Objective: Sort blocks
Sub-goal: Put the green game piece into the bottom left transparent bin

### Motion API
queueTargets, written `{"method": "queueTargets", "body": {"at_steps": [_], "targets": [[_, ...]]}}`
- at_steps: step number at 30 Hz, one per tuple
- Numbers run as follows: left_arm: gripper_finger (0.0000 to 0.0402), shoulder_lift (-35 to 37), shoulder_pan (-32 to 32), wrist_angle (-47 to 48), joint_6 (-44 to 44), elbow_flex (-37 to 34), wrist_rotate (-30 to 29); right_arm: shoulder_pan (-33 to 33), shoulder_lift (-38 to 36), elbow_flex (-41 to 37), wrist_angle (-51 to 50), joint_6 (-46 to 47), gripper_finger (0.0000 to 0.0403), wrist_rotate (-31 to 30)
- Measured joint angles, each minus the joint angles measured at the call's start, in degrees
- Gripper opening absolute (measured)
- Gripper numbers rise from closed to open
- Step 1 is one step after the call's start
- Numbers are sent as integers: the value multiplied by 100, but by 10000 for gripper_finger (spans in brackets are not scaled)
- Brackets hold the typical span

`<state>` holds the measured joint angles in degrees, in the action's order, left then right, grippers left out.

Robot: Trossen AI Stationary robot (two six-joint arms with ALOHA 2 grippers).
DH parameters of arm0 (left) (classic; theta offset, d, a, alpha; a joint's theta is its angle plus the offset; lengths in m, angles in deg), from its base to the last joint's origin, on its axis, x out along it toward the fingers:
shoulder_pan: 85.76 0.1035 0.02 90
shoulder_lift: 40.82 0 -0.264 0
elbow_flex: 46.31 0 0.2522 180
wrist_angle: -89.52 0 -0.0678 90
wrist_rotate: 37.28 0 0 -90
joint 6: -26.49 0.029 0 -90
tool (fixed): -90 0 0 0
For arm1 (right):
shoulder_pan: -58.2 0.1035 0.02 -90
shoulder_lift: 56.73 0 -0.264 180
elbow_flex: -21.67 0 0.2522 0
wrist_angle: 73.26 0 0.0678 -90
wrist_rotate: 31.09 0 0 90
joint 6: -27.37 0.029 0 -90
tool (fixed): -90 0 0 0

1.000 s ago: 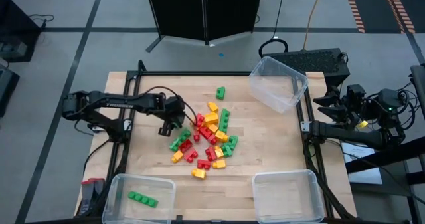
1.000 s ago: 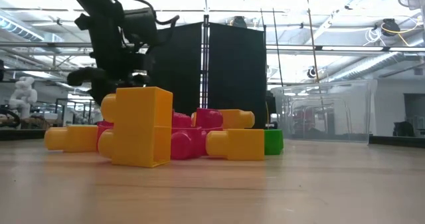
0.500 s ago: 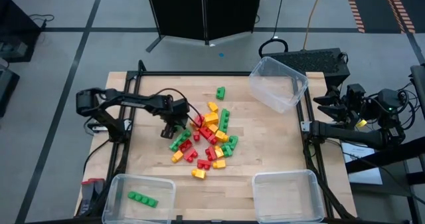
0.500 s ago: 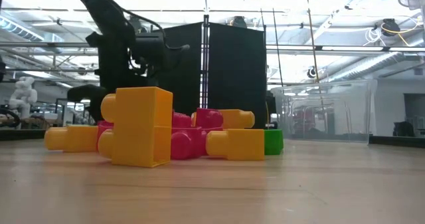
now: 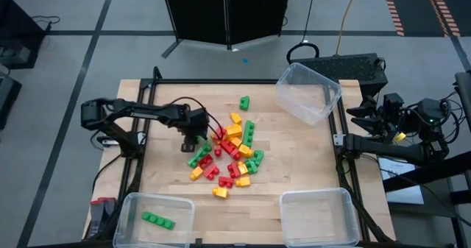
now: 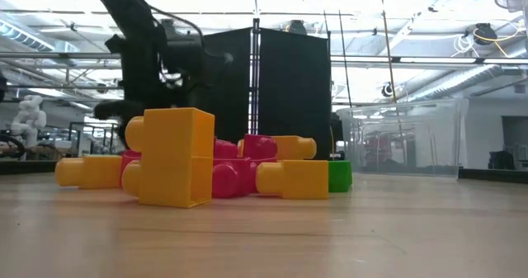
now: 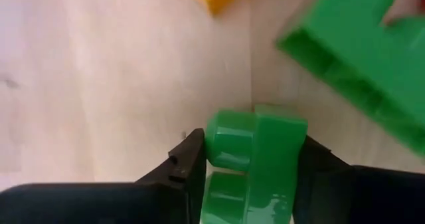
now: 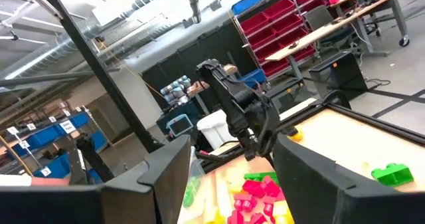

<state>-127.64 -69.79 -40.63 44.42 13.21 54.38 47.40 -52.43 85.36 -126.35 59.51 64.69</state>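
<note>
With the left gripper lowered from its hover a second ago onto the pile's left edge, its fingers have narrowed around a green block. Contact both sides; grip looks made, lift just begun. Likely destination: near-left bin, one green block inside. Right gripper parked off-table, fingers spread, empty.

Blocks lie mid-table, bins at three corners.
</note>
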Motion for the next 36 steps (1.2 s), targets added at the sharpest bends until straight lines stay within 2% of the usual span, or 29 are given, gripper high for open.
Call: {"method": "queueTargets", "body": {"at_steps": [5, 12, 16, 22, 28, 36], "targets": [[118, 529, -65, 167, -416, 255, -349, 1, 0, 0, 0, -22, 208, -2], [116, 1551, -446, 865, -1316, 1148, -321, 2, 0, 0, 2, -49, 208, -2], [116, 2246, -1049, 1163, -2108, 1756, -155, 0, 0, 0, 4, -127, 208, -24], [119, 2973, -2427, 1131, -3281, 2447, -166, 2, 0, 0, 6, -131, 208, -159], [117, 2958, -3887, 1173, -4337, 2636, -340, 0, 0, 0, 6, -133, 208, -364], [116, 2131, -5423, 1290, -5414, 2635, -267, 1, 0, 0, 6, -110, 208, -603]]}}
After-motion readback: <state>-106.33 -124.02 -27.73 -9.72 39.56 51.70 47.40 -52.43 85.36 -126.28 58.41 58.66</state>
